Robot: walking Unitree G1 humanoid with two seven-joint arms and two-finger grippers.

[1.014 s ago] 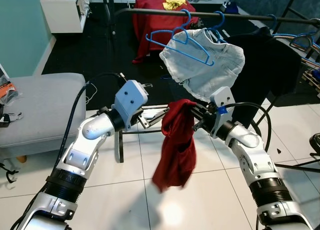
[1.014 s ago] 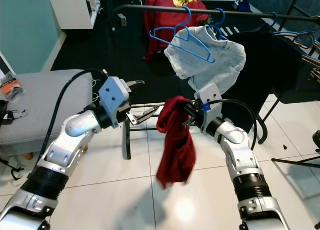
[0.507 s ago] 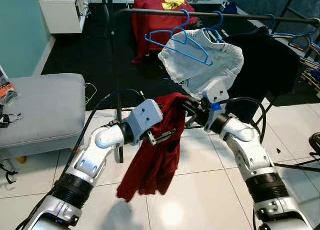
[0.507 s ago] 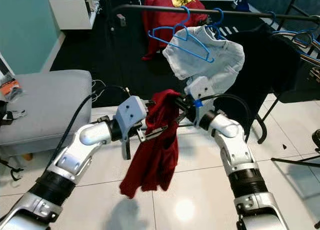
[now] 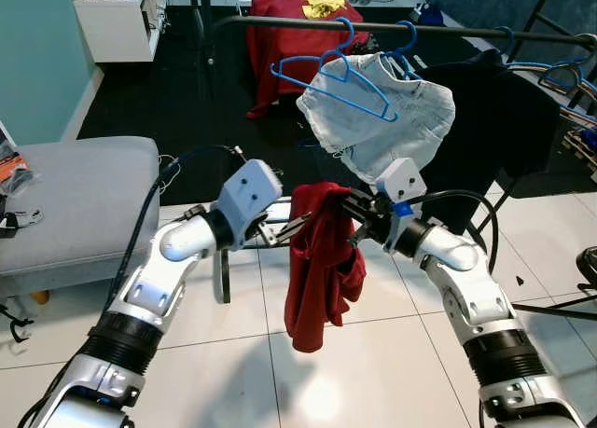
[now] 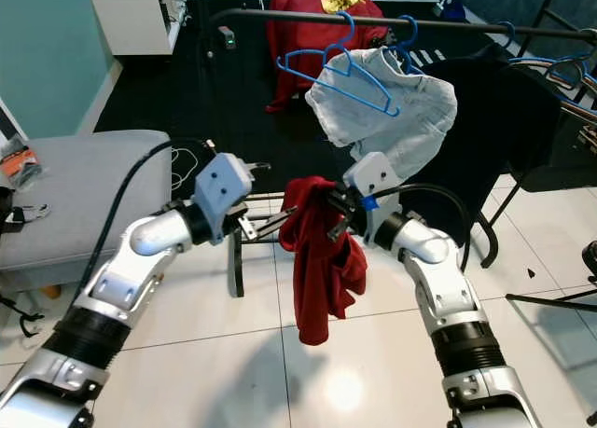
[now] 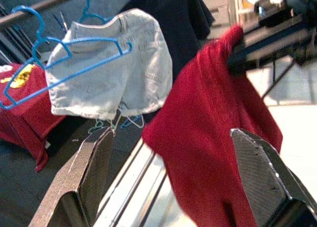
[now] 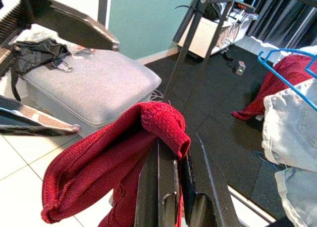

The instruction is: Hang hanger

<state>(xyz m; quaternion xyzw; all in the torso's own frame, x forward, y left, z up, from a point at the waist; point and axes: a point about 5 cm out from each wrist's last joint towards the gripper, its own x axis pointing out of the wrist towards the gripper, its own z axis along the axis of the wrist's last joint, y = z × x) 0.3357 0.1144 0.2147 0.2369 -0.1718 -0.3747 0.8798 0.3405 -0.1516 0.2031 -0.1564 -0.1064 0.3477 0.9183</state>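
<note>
My left gripper (image 5: 291,225) has let go & pulled back, fingers apart; red garment (image 5: 320,260) hangs from my right gripper (image 5: 357,217), clamped on it — hanger (image 5: 328,85) not yet used

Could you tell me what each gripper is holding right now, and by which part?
Right gripper: red garment, pinched at its top fold. Left gripper: open, holding nothing.

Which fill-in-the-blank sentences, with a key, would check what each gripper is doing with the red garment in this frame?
1. The red garment is pinched by the ____ gripper.
2. The left gripper has its fingers ____, beside the garment.
3. The pale denim shorts hang on a ____ hanger.
4. That hanger hooks over a dark ____ above.

Missing words: right; open; blue; rail
</note>
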